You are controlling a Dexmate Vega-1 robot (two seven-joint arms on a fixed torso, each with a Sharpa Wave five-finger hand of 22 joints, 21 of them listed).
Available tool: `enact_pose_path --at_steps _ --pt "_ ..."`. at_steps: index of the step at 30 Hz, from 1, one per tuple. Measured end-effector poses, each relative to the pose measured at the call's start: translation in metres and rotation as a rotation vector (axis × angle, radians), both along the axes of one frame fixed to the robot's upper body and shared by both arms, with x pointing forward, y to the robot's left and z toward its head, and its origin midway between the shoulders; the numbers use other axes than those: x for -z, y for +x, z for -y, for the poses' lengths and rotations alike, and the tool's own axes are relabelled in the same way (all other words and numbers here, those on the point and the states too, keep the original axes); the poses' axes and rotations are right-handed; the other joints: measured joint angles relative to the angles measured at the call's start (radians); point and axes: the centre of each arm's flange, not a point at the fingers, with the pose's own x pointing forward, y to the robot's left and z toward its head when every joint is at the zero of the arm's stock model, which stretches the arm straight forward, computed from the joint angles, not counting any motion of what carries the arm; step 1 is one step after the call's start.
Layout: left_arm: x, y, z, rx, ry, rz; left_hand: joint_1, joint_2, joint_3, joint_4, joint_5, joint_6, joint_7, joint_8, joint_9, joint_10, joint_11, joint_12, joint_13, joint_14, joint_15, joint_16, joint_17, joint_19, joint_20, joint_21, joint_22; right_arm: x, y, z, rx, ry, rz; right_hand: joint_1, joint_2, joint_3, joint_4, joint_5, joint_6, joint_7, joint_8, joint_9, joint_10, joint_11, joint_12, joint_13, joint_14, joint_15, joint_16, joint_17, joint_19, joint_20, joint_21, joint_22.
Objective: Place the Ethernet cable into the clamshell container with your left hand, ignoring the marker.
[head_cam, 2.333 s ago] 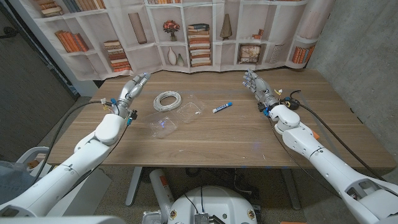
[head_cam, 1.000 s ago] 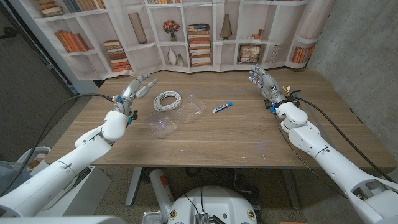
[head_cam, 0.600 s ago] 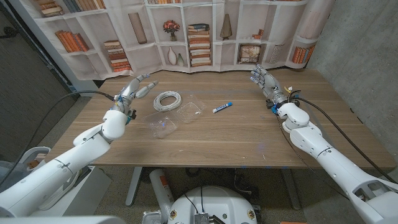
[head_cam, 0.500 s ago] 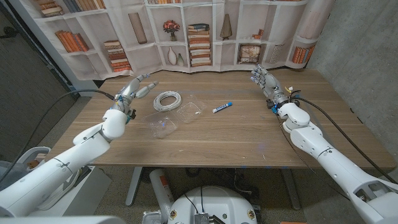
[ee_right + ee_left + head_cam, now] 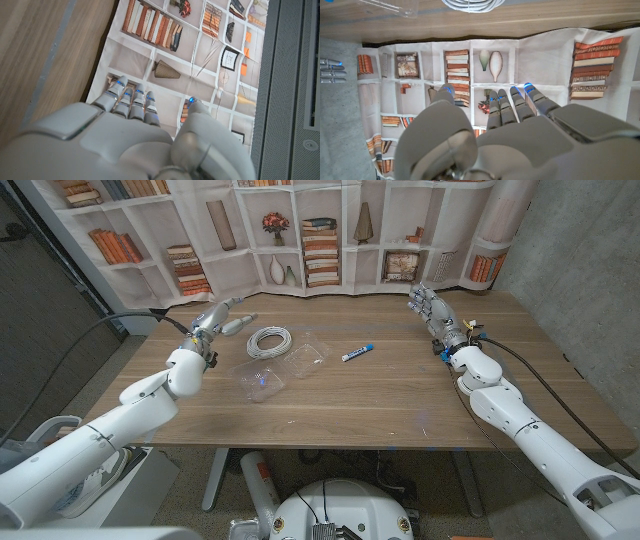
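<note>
Wooden table [image 5: 400, 395]. Ethernet cable [image 5: 269, 340], coiled, lies at 11 o'clock of the clamshell container [image 5: 283, 369]. Left hand [image 5: 222, 320] empty, fingers extended together; right hand [image 5: 430, 307] likewise. Risk: loops may spill during grasp, judged.

No legible text anywhere.

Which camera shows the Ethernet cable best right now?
The head view: the whole white coil of the Ethernet cable lies on the table, beside the clear clamshell container. The left wrist view catches just part of the coil at the picture's edge. The right wrist view looks along the table toward the bookshelf backdrop.
</note>
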Motion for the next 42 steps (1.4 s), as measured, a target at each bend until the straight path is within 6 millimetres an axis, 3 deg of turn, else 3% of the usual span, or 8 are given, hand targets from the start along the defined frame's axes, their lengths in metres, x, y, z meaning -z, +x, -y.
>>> enact_pose_path --at_steps 7,16,21,31,42 --pt "-0.005 0.0 0.003 -0.023 0.041 -0.006 0.081 -0.011 0.016 -0.053 0.0 -0.014 -0.014 -0.012 0.0 -0.013 -0.013 -0.008 0.0 -0.004 -0.004 -0.008 -0.001 0.0 0.0 -0.011 0.0 -0.001 -0.001 0.001 0.008 0.009 0.001 -0.002 -0.002 0.0 0.0 0.0 0.0 0.0 0.0 0.0 0.0 0.0 0.0 0.0 0.0 0.0 0.0 0.005 0.0 0.0 0.0 0.0" --pt "-0.01 0.0 0.007 -0.09 0.127 -0.027 0.159 -0.034 0.025 -0.094 0.004 -0.042 -0.041 -0.023 0.005 -0.031 -0.038 -0.019 0.0 -0.022 -0.007 -0.015 -0.001 -0.009 -0.01 -0.015 0.0 -0.001 -0.002 0.002 0.022 0.015 0.003 -0.009 0.001 -0.004 0.004 0.0 0.0 0.0 0.0 0.0 0.0 0.0 0.0 0.0 0.0 0.0 0.0 0.005 0.0 0.0 0.0 0.0" --pt "-0.014 -0.003 0.012 -0.108 0.164 -0.025 0.194 -0.041 0.027 -0.099 0.004 -0.066 -0.046 -0.028 0.005 -0.046 -0.053 -0.023 0.0 -0.034 -0.007 -0.015 -0.001 -0.016 -0.006 -0.018 0.0 -0.001 -0.003 0.003 0.028 0.019 0.006 -0.009 0.001 -0.004 0.004 0.0 0.0 0.0 0.0 0.0 0.0 0.0 0.0 0.0 0.0 0.0 0.0 0.005 0.0 0.0 0.0 0.0" --pt "-0.021 -0.006 0.017 -0.203 0.275 -0.057 0.244 -0.061 0.032 -0.103 0.004 -0.124 -0.044 -0.039 0.005 -0.099 -0.052 -0.034 0.005 -0.057 -0.005 -0.015 -0.001 -0.027 -0.006 -0.022 0.0 0.0 -0.006 0.006 0.036 0.033 0.015 -0.009 0.001 -0.004 0.004 0.0 0.0 0.0 0.0 0.0 0.0 0.0 0.0 0.0 0.0 0.0 0.0 0.005 0.0 0.0 0.0 0.0" --pt "-0.025 -0.004 0.028 -0.243 0.35 -0.071 0.253 -0.071 0.029 -0.1 0.004 -0.138 -0.044 -0.043 0.005 -0.108 -0.05 -0.034 0.005 -0.068 -0.01 -0.015 0.002 -0.032 -0.011 -0.022 0.0 0.001 -0.008 0.009 0.038 0.045 0.023 -0.015 -0.004 -0.004 0.004 0.0 0.0 0.0 0.0 0.0 0.0 0.0 0.0 0.0 0.0 0.0 0.0 0.002 0.0 0.0 0.0 0.0"
